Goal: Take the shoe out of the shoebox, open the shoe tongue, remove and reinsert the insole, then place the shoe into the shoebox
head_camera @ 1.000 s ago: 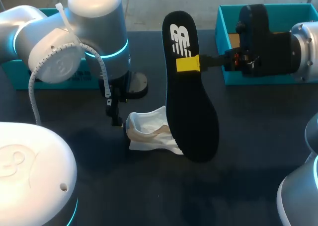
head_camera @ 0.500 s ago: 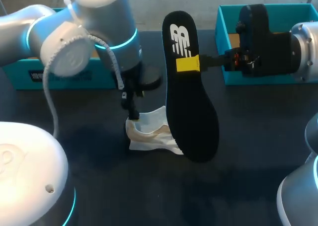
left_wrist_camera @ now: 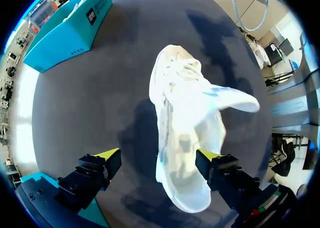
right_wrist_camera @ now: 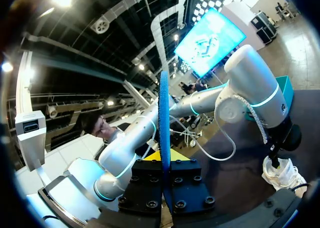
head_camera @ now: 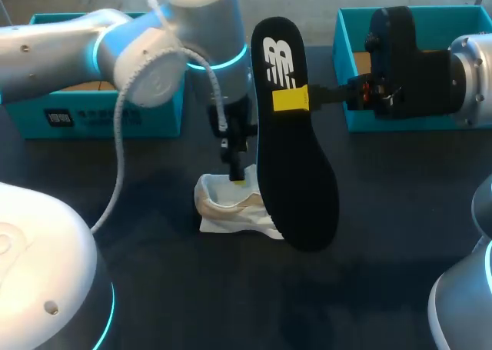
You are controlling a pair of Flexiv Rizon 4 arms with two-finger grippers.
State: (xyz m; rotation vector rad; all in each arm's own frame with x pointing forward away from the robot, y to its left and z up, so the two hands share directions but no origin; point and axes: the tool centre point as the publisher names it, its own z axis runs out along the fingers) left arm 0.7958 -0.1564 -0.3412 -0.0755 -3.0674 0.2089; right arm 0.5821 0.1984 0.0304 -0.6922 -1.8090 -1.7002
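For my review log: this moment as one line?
left gripper open above shoe | right gripper shut on insole | shoe on table

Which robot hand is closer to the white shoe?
Left. The left gripper hangs just above the shoe, fingers open; the right gripper is off to one side, pinching the black insole.

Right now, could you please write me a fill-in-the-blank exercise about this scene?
The right hand is ____ on the flat black foam insole.
The left hand is ____ over the white fabric shoe.
The shoe lies on the dark ____, outside the teal cardboard shoeboxes.
Missing words: shut, open, table.
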